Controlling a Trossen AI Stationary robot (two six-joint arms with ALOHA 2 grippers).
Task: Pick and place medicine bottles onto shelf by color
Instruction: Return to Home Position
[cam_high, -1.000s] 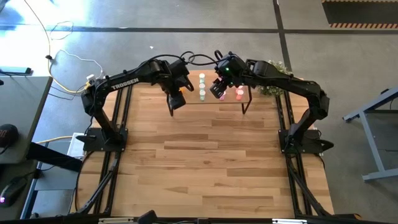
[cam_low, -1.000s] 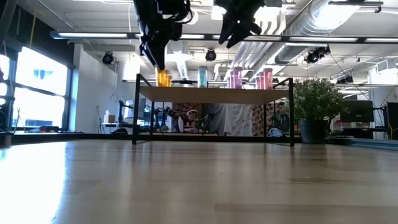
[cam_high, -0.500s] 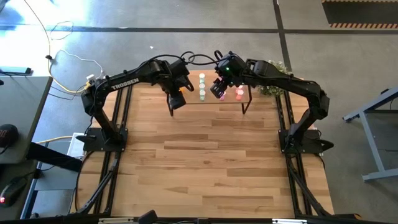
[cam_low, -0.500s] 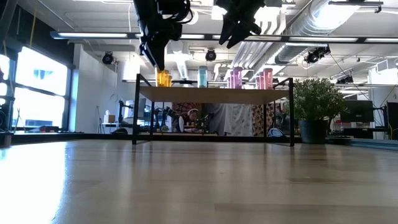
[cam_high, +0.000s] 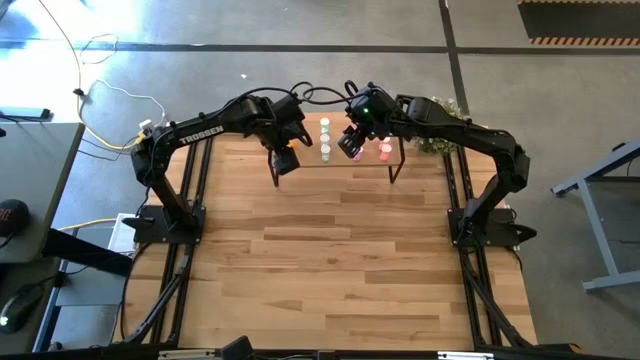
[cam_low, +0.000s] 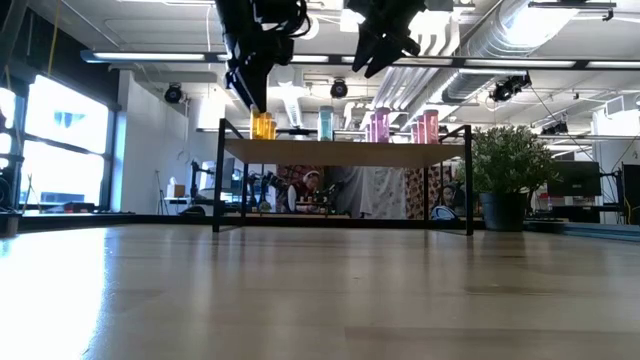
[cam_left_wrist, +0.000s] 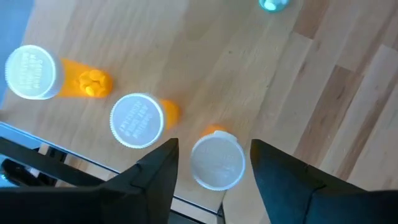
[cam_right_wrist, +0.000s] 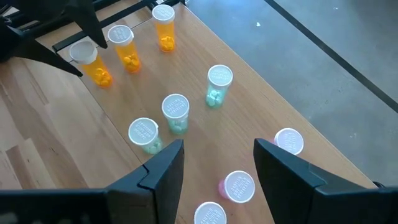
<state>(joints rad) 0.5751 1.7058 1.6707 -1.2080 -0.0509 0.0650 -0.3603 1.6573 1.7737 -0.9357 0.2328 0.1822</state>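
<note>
The shelf stands at the table's far edge. Three orange medicine bottles stand upright on its left end: two apart from my left gripper, and one between its fingers. My left gripper is open and points steeply down, with a gap showing on each side of that bottle's white cap. Three green bottles stand mid-shelf and three pink ones at the right end. My right gripper hangs open above the green and pink bottles.
A potted plant stands just past the shelf's right end. The shelf's black legs rest on the wooden tabletop, which stretches from the shelf to the near edge.
My left gripper has opened over the shelf's left end and let go of the nearest orange bottle, which stays upright on the shelf. Neither arm has shifted.
</note>
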